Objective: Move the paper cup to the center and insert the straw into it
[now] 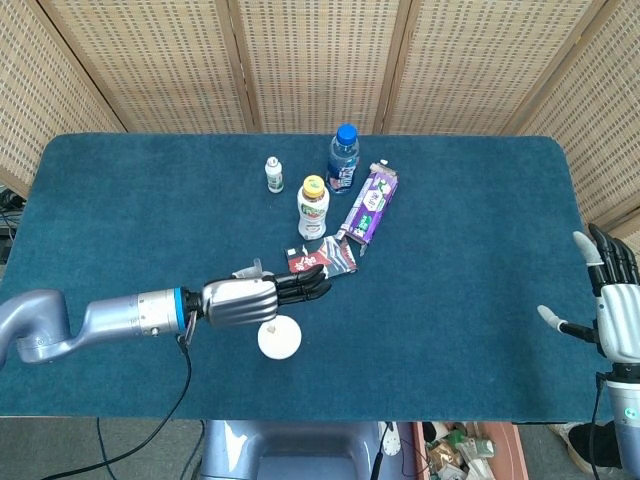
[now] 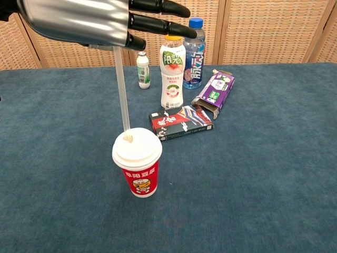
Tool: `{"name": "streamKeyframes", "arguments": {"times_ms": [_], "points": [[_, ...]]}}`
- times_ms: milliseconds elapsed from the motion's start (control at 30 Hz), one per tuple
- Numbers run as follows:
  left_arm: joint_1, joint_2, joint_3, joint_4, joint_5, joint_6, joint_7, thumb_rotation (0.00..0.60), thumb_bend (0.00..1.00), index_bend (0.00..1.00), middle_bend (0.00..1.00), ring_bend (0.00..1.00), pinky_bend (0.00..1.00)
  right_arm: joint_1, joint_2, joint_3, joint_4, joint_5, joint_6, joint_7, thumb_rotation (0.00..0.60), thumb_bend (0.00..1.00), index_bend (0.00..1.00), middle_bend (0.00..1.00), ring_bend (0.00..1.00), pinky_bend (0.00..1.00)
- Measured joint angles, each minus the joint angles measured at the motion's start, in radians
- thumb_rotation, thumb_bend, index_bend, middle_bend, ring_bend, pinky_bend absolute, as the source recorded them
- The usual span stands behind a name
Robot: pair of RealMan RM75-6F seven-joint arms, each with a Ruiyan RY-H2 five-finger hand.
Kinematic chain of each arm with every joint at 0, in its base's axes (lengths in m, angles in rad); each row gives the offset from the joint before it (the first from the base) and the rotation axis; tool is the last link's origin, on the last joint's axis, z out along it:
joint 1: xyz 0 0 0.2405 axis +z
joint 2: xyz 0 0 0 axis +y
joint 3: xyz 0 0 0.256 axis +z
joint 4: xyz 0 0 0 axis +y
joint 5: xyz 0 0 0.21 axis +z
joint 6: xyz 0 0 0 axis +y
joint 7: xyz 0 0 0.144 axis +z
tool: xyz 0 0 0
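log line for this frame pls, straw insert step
step: straw insert | left hand: holds straw upright, tip at paper cup lid hole | right hand: open, idle at table edge

The left hand (image 1: 240, 299) is being held out level from a stretched left arm, dark fingers (image 2: 158, 7) extended; the right hand (image 1: 612, 313) is being held about level, fingers spread

Head view: looking steeply down from high above the near edge, taking in the whole table (image 1: 480, 300). Chest view: facing the far edge from low and close. Both sharing the middle.
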Motion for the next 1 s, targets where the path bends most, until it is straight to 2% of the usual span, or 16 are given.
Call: {"name": "streamKeyframes", "arguments": {"times_ms": [633,1000], "points": [[-0.018,-0.048,0.013,-0.029,0.018,-0.088,0.062,0.6,0.37,0.61,0.0,0.0,0.0,-0.003,0.004,0.001,-0.001,-0.004,0.002,0.008,0.6,0.0,0.0,0.0,0.0,0.0],[-0.023,-0.111,0.042,-0.027,0.03,-0.144,0.092,0.6,0.37,0.61,0.0,0.0,0.0,-0.005,0.008,0.002,-0.002,-0.004,0.004,0.017,0.6,0.0,0.0,0.0,0.0,0.0]]}}
